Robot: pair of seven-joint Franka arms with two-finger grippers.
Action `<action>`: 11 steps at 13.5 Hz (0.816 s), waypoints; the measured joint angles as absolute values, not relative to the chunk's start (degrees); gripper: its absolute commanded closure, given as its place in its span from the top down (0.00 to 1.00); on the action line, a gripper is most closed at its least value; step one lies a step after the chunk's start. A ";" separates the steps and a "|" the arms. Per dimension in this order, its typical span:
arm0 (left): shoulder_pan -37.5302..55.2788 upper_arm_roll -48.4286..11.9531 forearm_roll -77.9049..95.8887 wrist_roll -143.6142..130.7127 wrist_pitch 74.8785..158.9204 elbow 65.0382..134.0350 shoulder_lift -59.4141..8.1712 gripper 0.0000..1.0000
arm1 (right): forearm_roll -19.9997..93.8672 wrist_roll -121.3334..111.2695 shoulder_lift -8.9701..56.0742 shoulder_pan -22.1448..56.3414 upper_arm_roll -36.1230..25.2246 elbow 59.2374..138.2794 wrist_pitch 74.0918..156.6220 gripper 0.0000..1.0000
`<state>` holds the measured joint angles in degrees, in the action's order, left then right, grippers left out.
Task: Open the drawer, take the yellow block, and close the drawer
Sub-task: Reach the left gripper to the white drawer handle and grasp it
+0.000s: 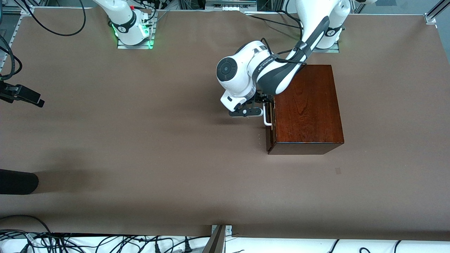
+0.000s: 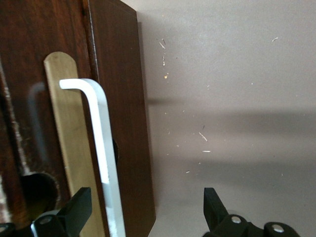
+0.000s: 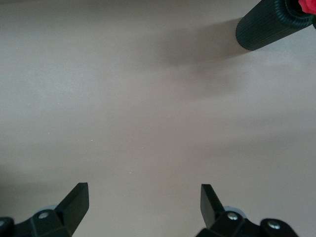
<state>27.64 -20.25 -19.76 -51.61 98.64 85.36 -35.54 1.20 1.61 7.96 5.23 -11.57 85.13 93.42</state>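
Observation:
The dark mahogany box stands toward the left arm's end of the table. Its drawer faces the right arm's end and sits flush in the box. My left gripper is in front of the drawer, open, level with the white loop handle. In the left wrist view the handle and the edge of the drawer front lie between the spread fingers of the left gripper, nothing pinched. The yellow block is hidden. My right gripper hangs open over bare table.
A black ribbed cylinder stands at the table's edge toward the right arm's end, also seen as a black cylinder in the right wrist view. A black device juts in above that edge. Brown table cover spreads between.

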 measured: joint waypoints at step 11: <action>27.72 -19.32 -19.98 -52.64 100.03 85.34 -37.63 1.00 | 1.20 1.60 7.96 5.23 -11.57 85.13 93.42 1.00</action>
<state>27.72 -19.32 -19.98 -52.64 100.03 85.34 -37.63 1.20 1.60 7.96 5.23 -11.57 85.13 93.42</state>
